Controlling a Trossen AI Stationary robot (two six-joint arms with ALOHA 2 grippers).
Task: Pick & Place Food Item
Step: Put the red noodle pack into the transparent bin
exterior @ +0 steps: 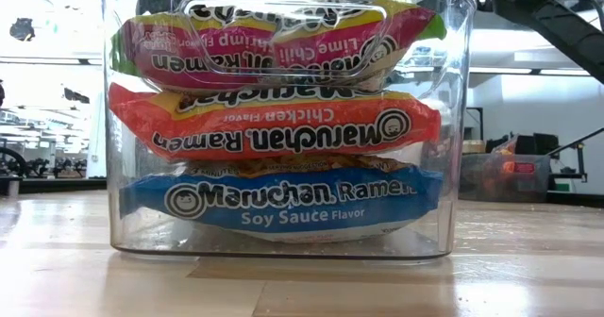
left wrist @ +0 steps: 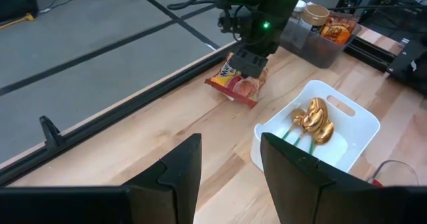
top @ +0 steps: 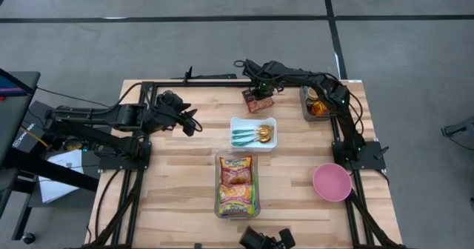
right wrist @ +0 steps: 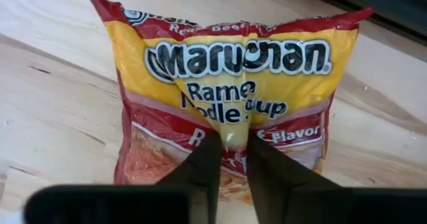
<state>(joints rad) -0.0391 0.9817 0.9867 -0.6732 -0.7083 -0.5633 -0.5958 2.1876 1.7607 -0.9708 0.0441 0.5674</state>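
the right gripper (right wrist: 230, 154) is closed narrow on a ramen packet (right wrist: 230, 84), pinching a fold in the middle of the wrapper between its two dark fingers (right wrist: 200, 164). the packet is yellow and red, and it lies on the wooden table (top: 178, 182) near the far edge, a little right of the middle. in the high view the right gripper (top: 260, 93) stands over this packet (top: 258, 101), with the right arm bent in from the far right corner. in the left wrist view the same packet (left wrist: 238, 85) is seen under the other arm's gripper (left wrist: 249, 65), and the wrapper is puckered up where the fingers squeeze it.

just beside the packet, toward the front, is a white tray (top: 235, 123) that holds gold spoons (top: 264, 135) with green handles. in front of the tray is a clear bin (top: 218, 197) with ramen packets stacked in it; in the low view this bin (exterior: 458, 119) fills most of the picture, and the front packets read lime chili shrimp, chicken and soy sauce from top to bottom. a pink bowl (top: 331, 181) sits near the right edge of the table, well apart from the packet. a dark container (top: 315, 104) with some snacks stands at the far right corner.

the left gripper (top: 194, 123) hangs over the left part of the table, holding nothing, its fingers (left wrist: 180, 167) partly apart.
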